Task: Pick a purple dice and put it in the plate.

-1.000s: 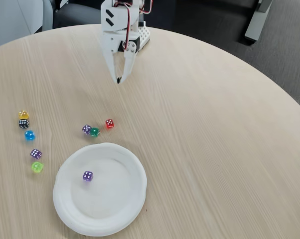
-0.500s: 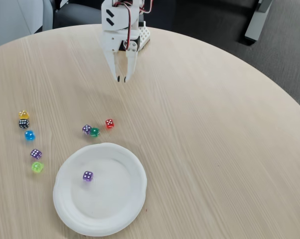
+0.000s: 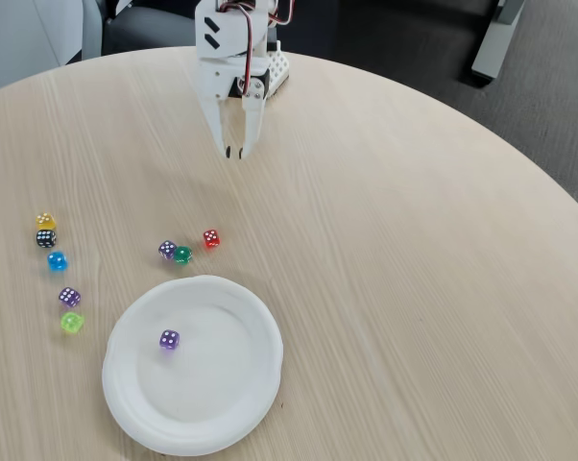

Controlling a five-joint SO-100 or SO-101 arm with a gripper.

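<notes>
Gripper [image 3: 235, 152]: white plastic, pointing down at the far side of the table [image 3: 414, 288], its two tapered fingers parted by a narrow gap at the tips. Nothing is held between them.

Purple dice: three seen in the fixed view. One [image 3: 169, 340] already lies inside the plate [image 3: 241, 384], left of its centre, resting flat. A second [image 3: 167, 250] sits on the bare table toward the camera from the jaws and somewhat left, touching or just beside a green die [image 3: 182, 254], with a red die [image 3: 211, 238] close on the other side. A third [image 3: 69, 297] lies further left, just above a lime die [image 3: 72, 322], near a blue die [image 3: 58, 260], a black die [image 3: 45, 238] and a yellow die [image 3: 46, 221].

Governing relation: the second purple die is the nearest to the jaws of those still on the table, lying nearer the camera and slightly left. A cube has no long axis; the concern is its green neighbour, which leaves little room for a finger on that side. Judgement: the jaws would need to open wider and close across the faces not blocked by the green die.

Materials: dice are small translucent cubes with white pips, hard and probably slippery. The plate is white paper, round, with a shallow raised rim. The table is pale wood-grain, smooth and round-edged.
</notes>
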